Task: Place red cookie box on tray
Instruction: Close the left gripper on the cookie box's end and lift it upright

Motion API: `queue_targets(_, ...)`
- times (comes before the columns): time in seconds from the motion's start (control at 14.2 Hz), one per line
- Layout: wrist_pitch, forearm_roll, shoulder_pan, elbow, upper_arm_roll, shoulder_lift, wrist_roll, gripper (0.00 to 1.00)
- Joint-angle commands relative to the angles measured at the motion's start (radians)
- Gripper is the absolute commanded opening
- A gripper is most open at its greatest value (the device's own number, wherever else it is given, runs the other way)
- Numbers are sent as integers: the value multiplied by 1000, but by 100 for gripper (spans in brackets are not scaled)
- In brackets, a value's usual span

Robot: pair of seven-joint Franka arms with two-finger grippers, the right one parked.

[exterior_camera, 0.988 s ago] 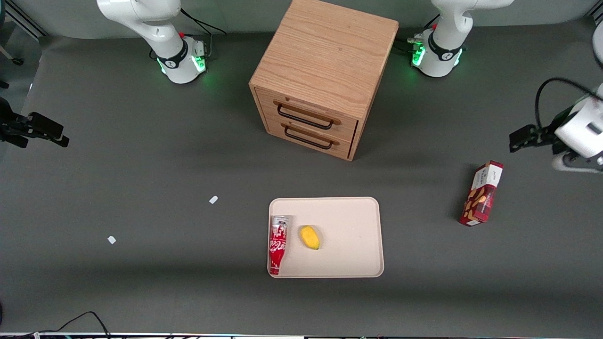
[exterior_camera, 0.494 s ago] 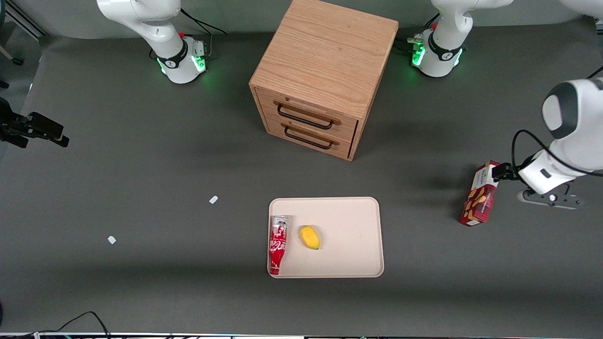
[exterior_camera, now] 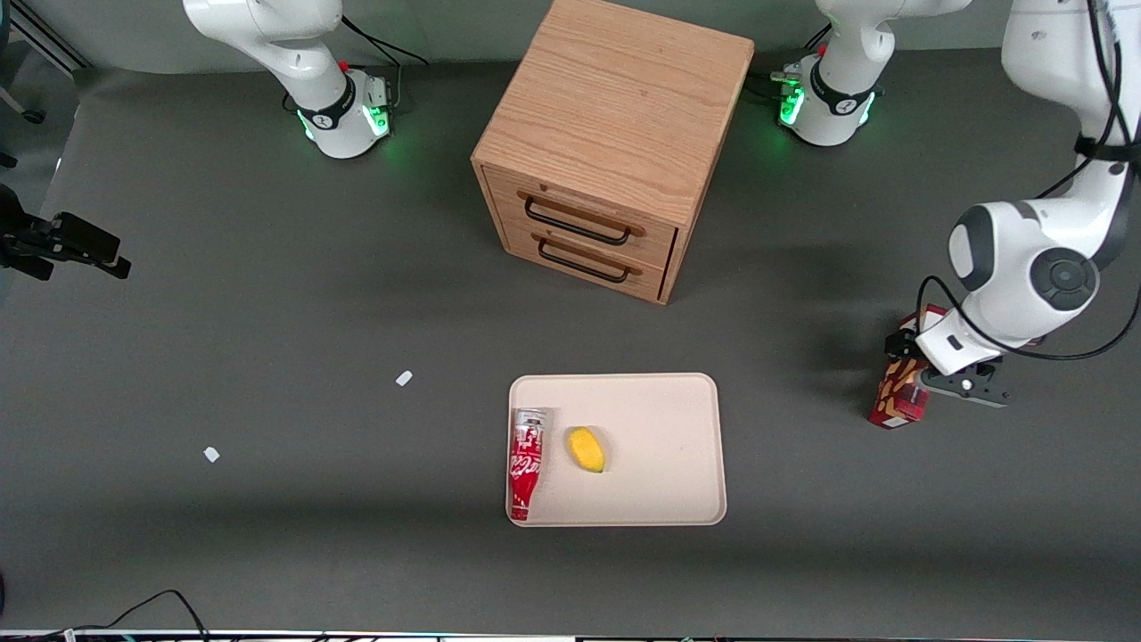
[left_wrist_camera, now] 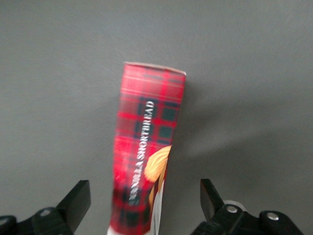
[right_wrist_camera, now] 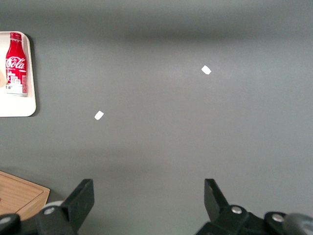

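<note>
Here the gripper (left_wrist_camera: 142,205) hangs directly above the red cookie box (exterior_camera: 898,397), its fingers (left_wrist_camera: 76,198) spread wide on either flank of the carton, apparently so they can drop around its narrow sides. The box stands on the table near the working arm's edge, well apart from the tray (exterior_camera: 664,419), which already carries a soda bottle (exterior_camera: 525,464) and a yellow fruit (exterior_camera: 586,449).

Your red cookie box (exterior_camera: 894,401) stands on the counter toward the working arm's end, well apart from the tray (exterior_camera: 664,419). It is a slim carton in dark-red tartan with white lettering and tan cookie pictures. The end effector (left_wrist_camera: 145,205) hangs over it, fingers spread wide on either side. The tray is flat, beige, round-cornered and low-rimmed.
</note>
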Motion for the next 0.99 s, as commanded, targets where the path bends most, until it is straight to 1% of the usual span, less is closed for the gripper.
queue_targets(0.0,17,12,-1,-3,0,19,25,99)
queue_targets(0.07,19,12,-1,-3,0,26,25,88)
queue_targets(0.14,16,12,-1,-3,2,28,25,63)
queue_targets(0.21,13,12,-2,-3,0,28,25,29)
queue_targets(0.28,8,12,-4,0,0,28,27,2)
queue_targets(0.35,0,11,-4,5,0,28,21,0)
queue_targets(0.78,-20,8,-2,18,0,14,16,0)
queue_targets(0.85,-33,5,-1,26,0,4,16,0)
queue_targets(0.92,-84,0,-1,47,0,-12,16,0)
